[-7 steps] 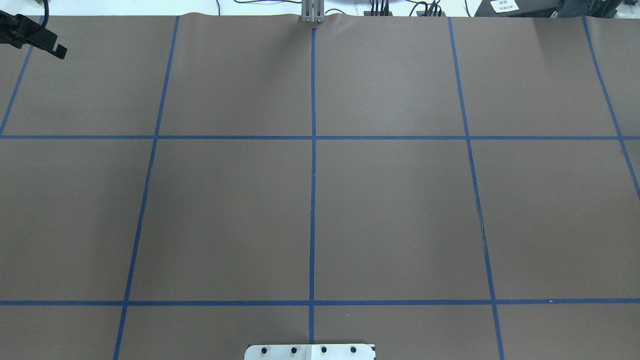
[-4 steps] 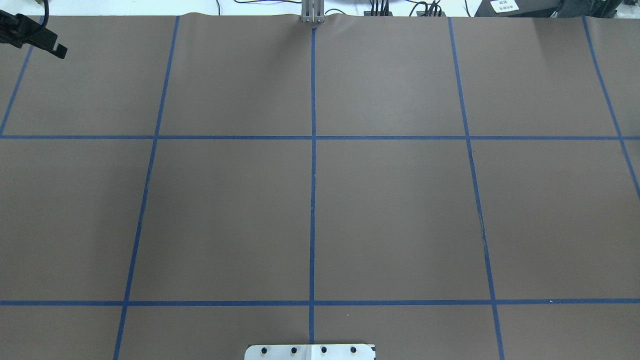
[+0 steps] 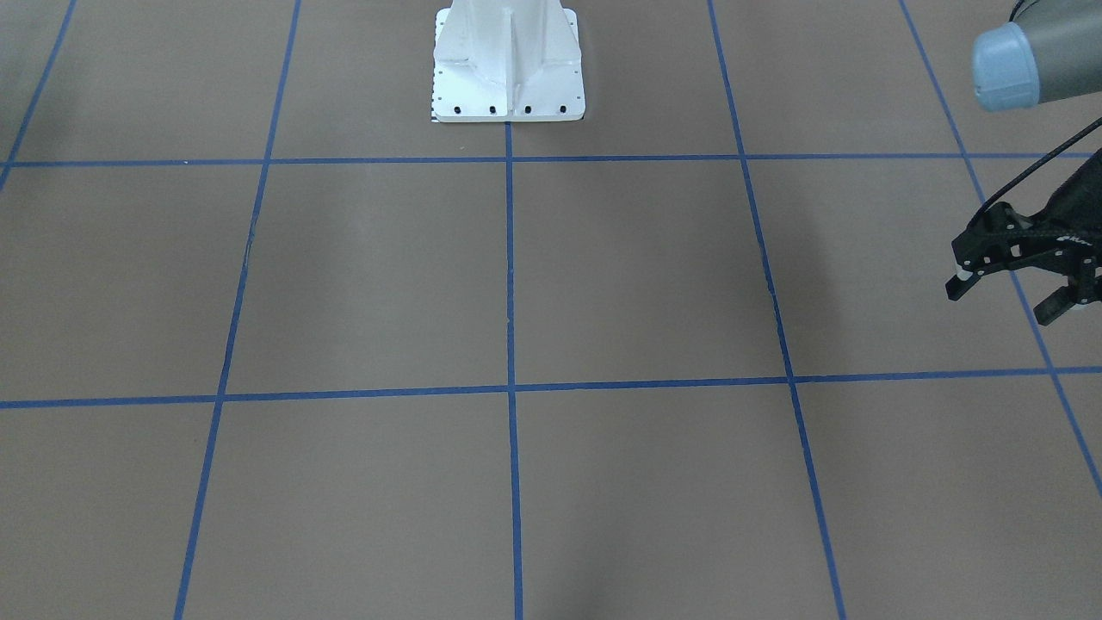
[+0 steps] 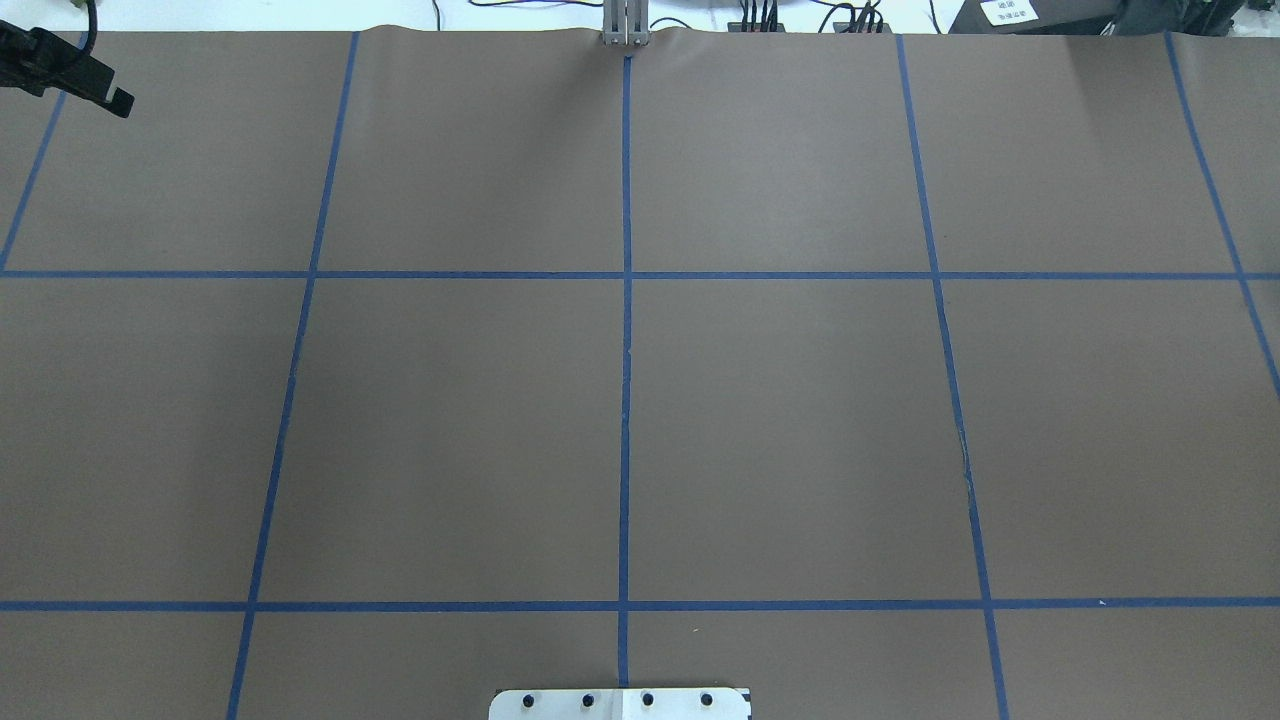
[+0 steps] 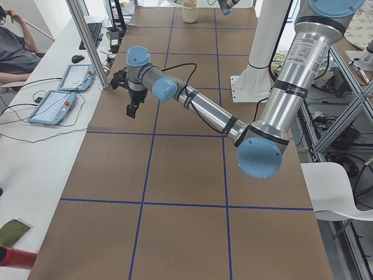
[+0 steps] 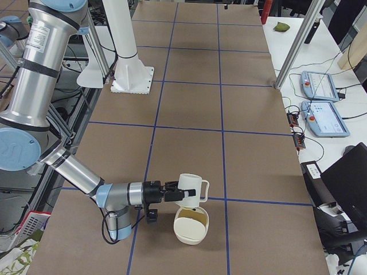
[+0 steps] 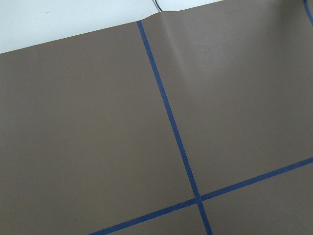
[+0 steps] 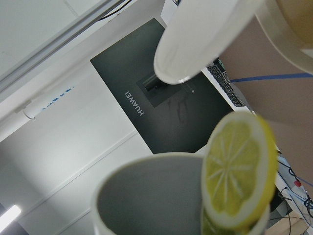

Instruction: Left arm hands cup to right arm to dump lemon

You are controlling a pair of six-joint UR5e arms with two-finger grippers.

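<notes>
White ribbed mug with a loop handle and a grey inside (image 6: 192, 190) hangs at the tip of my right gripper (image 6: 178, 193), well away from the white pedestal (image 6: 131, 74) toward my right end of the table, just above a cream bowl (image 6: 189, 235). Biggest of all is the table, covered in brown paper with a grid of blue tape (image 4: 780, 420), with the pedestal bolted at its robot-side edge. My left arm, the bulky silver-grey one with light-blue joint caps (image 5: 204, 111), reaches out from the pedestal across the paper toward the opposite edge on my left. My right arm, slimmer silver with the same blue caps (image 6: 34, 86), comes down off to the pedestal's side and bends low over the paper. The bowl sits on the paper with its yellowish inside turned up to the mug. My black left gripper (image 5: 132, 111) points down above the paper, well apart from the pedestal. Its fingers are visible in the front view, and they are wide apart. My right fingers reach the mug's wall and hold the mug between them. A yellow lemon slice (image 8: 237, 171) stands on edge at the mug's rim.
</notes>
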